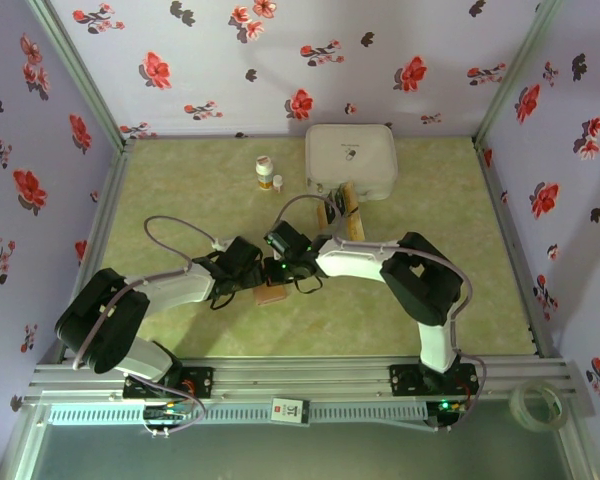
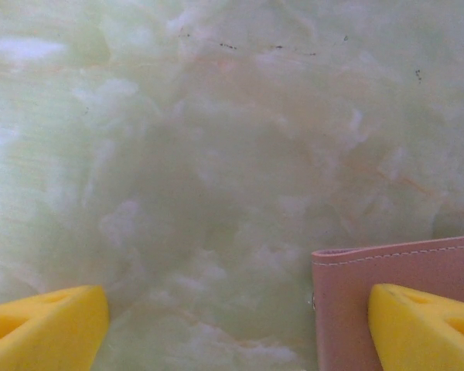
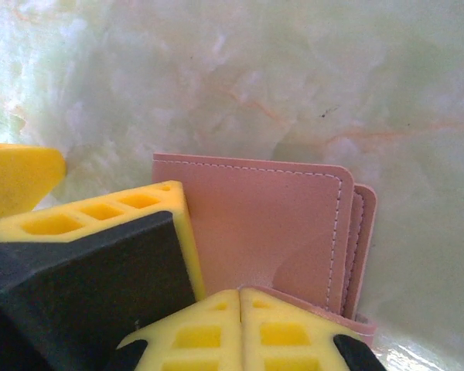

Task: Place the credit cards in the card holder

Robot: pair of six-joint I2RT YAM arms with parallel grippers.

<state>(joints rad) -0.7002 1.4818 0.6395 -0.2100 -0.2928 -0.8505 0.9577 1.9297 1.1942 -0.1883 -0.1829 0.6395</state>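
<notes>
Bench (image 1: 180,330): pale green marbled sheet with faint orange veins and a few dark specks, seen close from both wrist cameras. An aluminium rail runs along the near edge, with grey channel up the side edges. Three walls enclose it, papered lavender with red and black flowers.

Card holder (image 1: 271,295) lies flat on the bench at centre, slightly near of the middle, reddish-brown side up. The right wrist view shows pale stitching along its edge and a second leaf (image 3: 362,247) offset at its right side.

Left gripper (image 2: 233,331): released, yellow fingertips spread wide. One fingertip (image 2: 427,328) sits over the corner of the card holder, the other over bare bench.

Right gripper (image 3: 240,328): clenched, its two yellow pads pressed together at the card holder. Whether they pinch a flap of it I cannot tell. One finger of the left gripper stands just beside it, against the holder's left edge.

Credit cards (image 1: 354,222): tan-gold strips on the bench just near of the white box (image 1: 351,158), well apart from the card holder (too small to tell flat from propped).

Two small bottles (image 1: 266,172) stand left of the box. A tape roll (image 1: 538,405) rests outside the rail, near right.
</notes>
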